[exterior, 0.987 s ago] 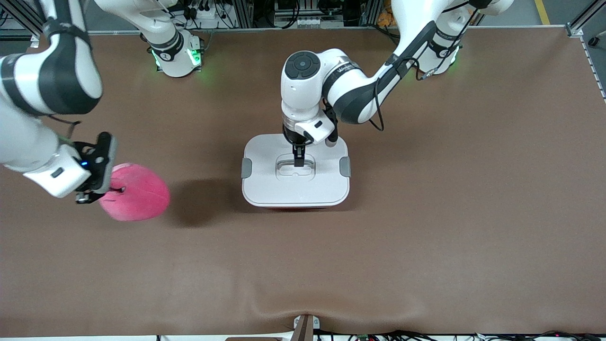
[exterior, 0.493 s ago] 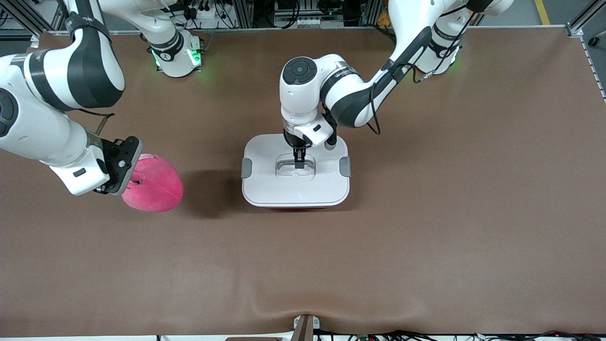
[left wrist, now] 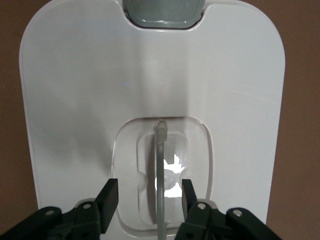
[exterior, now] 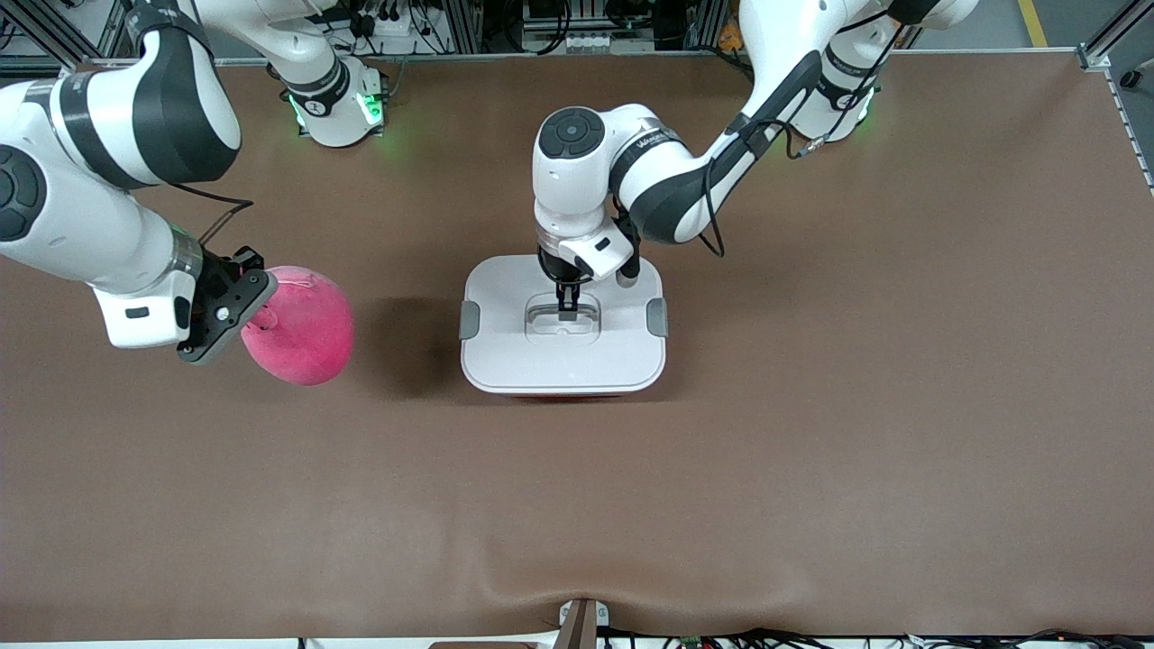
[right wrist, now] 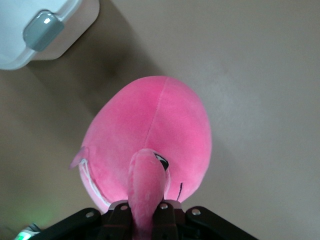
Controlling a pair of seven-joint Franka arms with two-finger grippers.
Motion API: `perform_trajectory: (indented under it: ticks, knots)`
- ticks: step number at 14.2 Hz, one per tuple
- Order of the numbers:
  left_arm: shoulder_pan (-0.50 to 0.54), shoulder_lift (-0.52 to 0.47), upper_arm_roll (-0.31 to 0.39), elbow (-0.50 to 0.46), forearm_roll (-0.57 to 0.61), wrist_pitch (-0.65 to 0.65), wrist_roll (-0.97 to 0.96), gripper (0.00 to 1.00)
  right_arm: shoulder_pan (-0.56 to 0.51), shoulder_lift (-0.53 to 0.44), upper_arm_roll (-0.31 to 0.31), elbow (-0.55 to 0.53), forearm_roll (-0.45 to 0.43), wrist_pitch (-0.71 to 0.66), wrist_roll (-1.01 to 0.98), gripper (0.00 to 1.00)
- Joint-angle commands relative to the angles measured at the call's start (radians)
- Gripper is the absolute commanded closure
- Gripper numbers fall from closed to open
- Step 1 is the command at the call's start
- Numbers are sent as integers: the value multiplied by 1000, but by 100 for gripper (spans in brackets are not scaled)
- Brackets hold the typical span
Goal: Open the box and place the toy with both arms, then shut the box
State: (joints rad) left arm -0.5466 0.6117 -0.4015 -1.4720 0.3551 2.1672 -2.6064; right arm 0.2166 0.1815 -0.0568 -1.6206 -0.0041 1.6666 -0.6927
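While the right gripper (right wrist: 145, 222) pinches the soft toy (exterior: 302, 324), your left gripper's (left wrist: 150, 197) spread fingers straddle the lid's stiff handle (left wrist: 161, 170); grip there.

The left gripper (exterior: 567, 305) blocks the box (exterior: 563, 361) lid; bare table (exterior: 811, 451) lies open between it and the hanging toy (exterior: 302, 329)

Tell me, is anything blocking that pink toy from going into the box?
Yes: the white lid is on the box. The left pincer straddles its handle; the right pincer holds the toy over bare table.
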Motion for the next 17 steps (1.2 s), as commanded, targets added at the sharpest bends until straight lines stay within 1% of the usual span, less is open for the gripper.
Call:
perform_trajectory:
  ticks: [1,4,5,7,9,11,13,15,17]
  knots:
    - [-12,19,6,27,30,10,-17,47,-2,-39,-3,-33,7,-22,100,100]
    - [-12,25,6,27,36,16,-17,48,-3,-39,-6,-33,26,-47,191,100]
    - [-12,25,6,27,38,17,-17,50,-2,-39,-6,-33,26,-51,217,100]
    - [-12,25,6,27,41,22,-18,50,4,-39,-5,-33,26,-59,260,100]
    - [-12,25,6,27,41,22,-17,53,10,-39,-2,-32,29,-70,349,100]
    - [-10,25,6,27,41,23,-17,55,13,-39,-2,-28,68,-82,424,100]
    - [-10,25,6,27,41,23,-17,57,26,-39,-2,-27,81,-85,499,100]
    - [-10,25,7,27,41,23,-17,63,52,-39,0,-24,82,-85,632,100]
    - [-10,25,7,27,41,23,-17,65,93,-39,0,-19,82,-85,776,100]
